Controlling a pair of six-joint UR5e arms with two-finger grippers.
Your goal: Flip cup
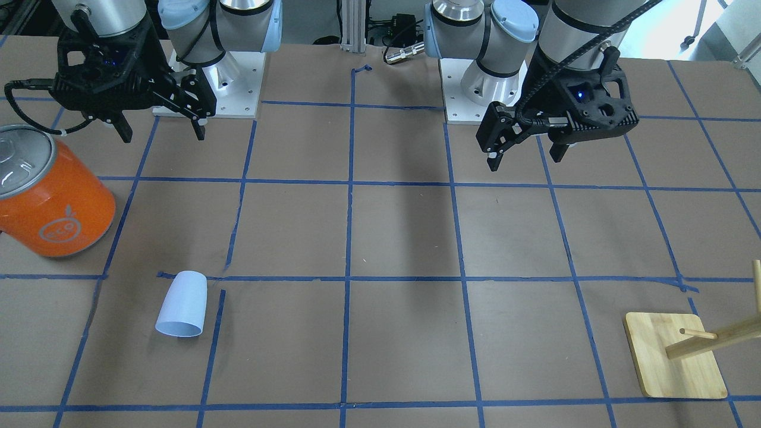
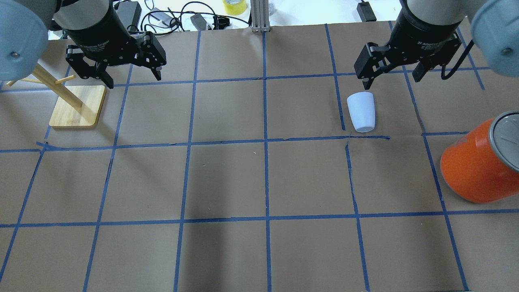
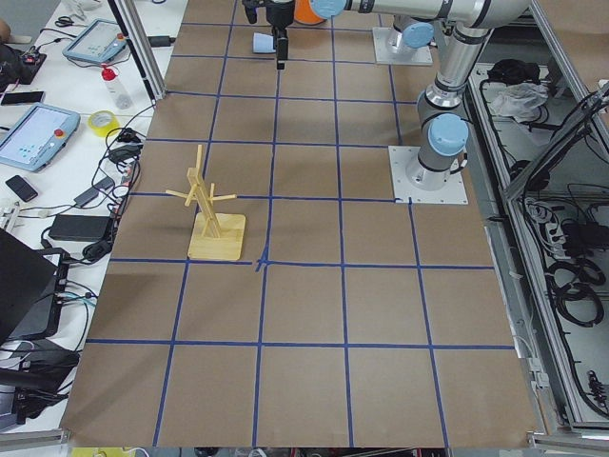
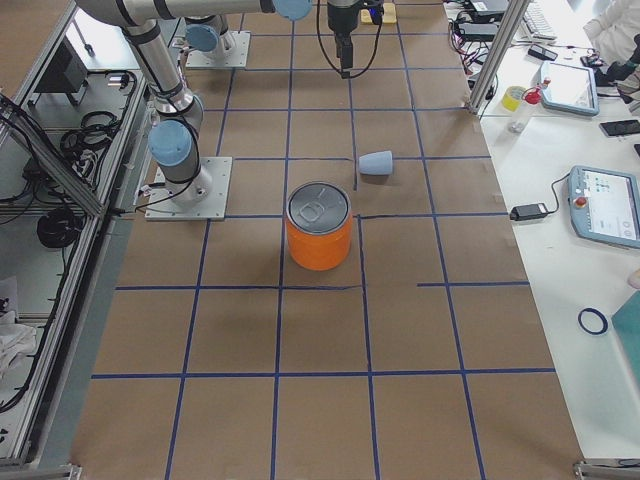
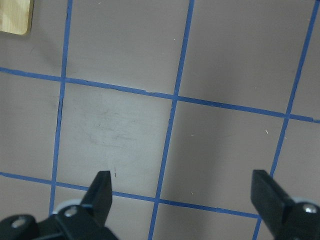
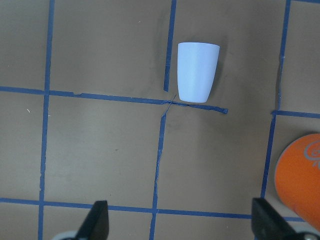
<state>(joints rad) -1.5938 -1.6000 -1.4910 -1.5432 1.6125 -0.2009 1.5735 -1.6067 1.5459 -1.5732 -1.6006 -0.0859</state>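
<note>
The pale blue cup [image 1: 182,304] lies on its side on the brown table, its wide mouth end pointing away from the robot. It also shows in the overhead view [image 2: 361,111], the right wrist view [image 6: 198,79] and the exterior right view [image 4: 376,163]. My right gripper [image 2: 392,79] [image 1: 163,135] is open and empty, raised above the table and apart from the cup; its fingertips [image 6: 97,222] frame the bottom of the right wrist view. My left gripper [image 2: 134,80] [image 1: 526,161] is open and empty over bare table on the other side, as the left wrist view [image 5: 184,200] shows.
A big orange can [image 1: 53,196] [image 2: 474,166] with a silver lid stands on the robot's right, near the cup. A wooden peg stand [image 2: 77,107] [image 1: 672,356] stands on the robot's left. Blue tape lines grid the table.
</note>
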